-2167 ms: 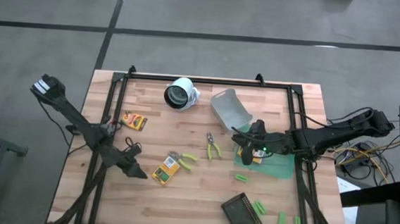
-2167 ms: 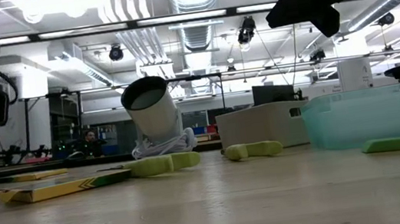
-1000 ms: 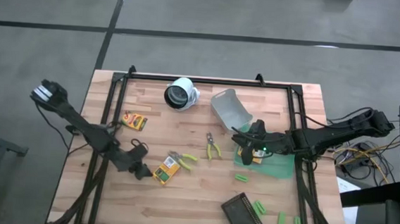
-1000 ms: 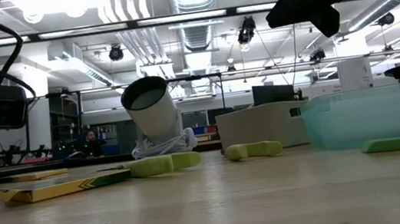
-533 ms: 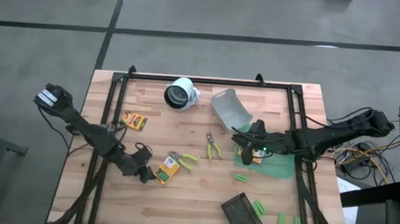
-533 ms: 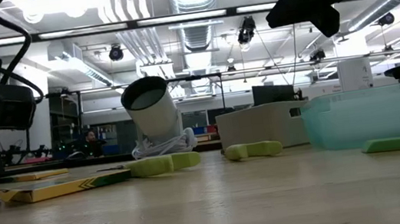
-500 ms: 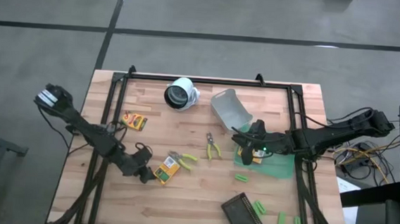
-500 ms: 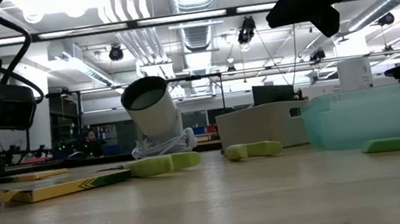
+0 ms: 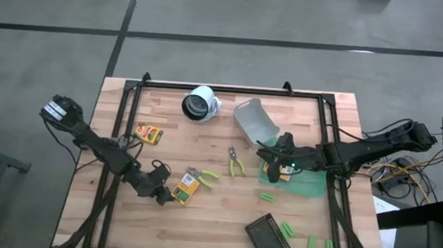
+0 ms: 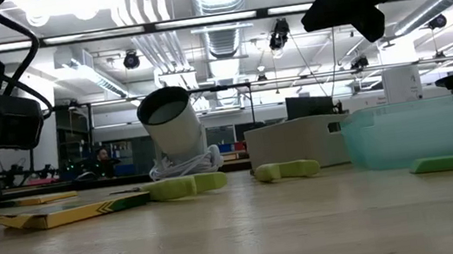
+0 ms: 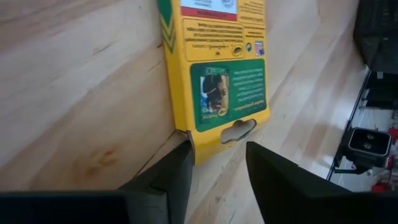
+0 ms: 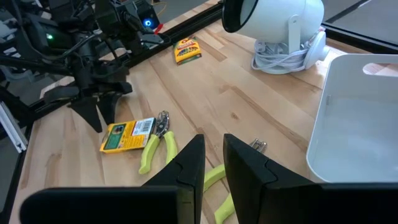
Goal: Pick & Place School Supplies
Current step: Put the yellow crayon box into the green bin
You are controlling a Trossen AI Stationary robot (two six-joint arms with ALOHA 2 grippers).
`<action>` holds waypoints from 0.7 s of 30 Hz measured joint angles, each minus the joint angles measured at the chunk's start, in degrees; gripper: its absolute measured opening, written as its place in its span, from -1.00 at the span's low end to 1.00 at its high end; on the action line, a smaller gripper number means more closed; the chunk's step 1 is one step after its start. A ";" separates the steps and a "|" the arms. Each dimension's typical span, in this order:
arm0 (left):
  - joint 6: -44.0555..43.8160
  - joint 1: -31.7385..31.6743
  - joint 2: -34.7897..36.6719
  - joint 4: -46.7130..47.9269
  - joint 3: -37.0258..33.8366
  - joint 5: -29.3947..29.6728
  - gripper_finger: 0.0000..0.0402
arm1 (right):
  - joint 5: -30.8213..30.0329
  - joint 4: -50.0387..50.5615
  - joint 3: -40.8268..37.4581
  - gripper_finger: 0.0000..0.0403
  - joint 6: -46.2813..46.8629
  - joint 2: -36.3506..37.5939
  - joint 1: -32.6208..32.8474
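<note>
1. Left gripper [image 9: 167, 196] is low on the table [image 9: 199, 224], fingers parted w/ the yellow pack [image 9: 183, 188]'s tab end between the tips; no grasp visible (wrist view shows both tips on the wood).
2. Yellow-handled tool [image 9: 201, 176] lies just beside that pack; second tool [image 9: 236, 164] farther toward centre.
3. Right gripper [image 9: 265, 152] hangs over the green bin [image 9: 308, 185], jaws nearly clenched, nothing held.
4. Second pack [image 9: 149, 134] sits toward the far left.

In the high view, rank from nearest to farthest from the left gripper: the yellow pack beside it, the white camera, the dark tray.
From the left gripper:
1. Yellow pack, right at its fingertips.
2. White camera, at the table's far edge.
3. Dark tray, near edge, toward the right arm's side.
</note>
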State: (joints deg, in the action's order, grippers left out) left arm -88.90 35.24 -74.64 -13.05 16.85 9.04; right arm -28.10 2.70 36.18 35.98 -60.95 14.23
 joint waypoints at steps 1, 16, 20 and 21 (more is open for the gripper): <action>-0.50 0.00 -0.13 0.00 -0.01 -0.03 -0.27 | 0.00 0.00 0.00 -0.72 0.00 0.00 0.01; -3.83 -0.04 -0.67 0.14 -0.12 -1.56 -0.62 | 0.00 0.00 0.00 -0.72 0.00 0.00 0.00; -3.84 -0.08 -0.69 0.19 -0.15 -1.76 -0.76 | 0.00 0.00 0.00 -0.72 0.00 0.00 -0.01; -3.82 -0.13 -0.71 0.19 -0.15 -1.88 -0.80 | 0.00 0.00 0.00 -0.72 0.00 0.00 0.01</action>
State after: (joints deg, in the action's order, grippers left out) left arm -92.73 35.11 -75.35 -12.86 16.71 7.16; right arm -28.10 2.70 36.18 35.99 -60.95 14.24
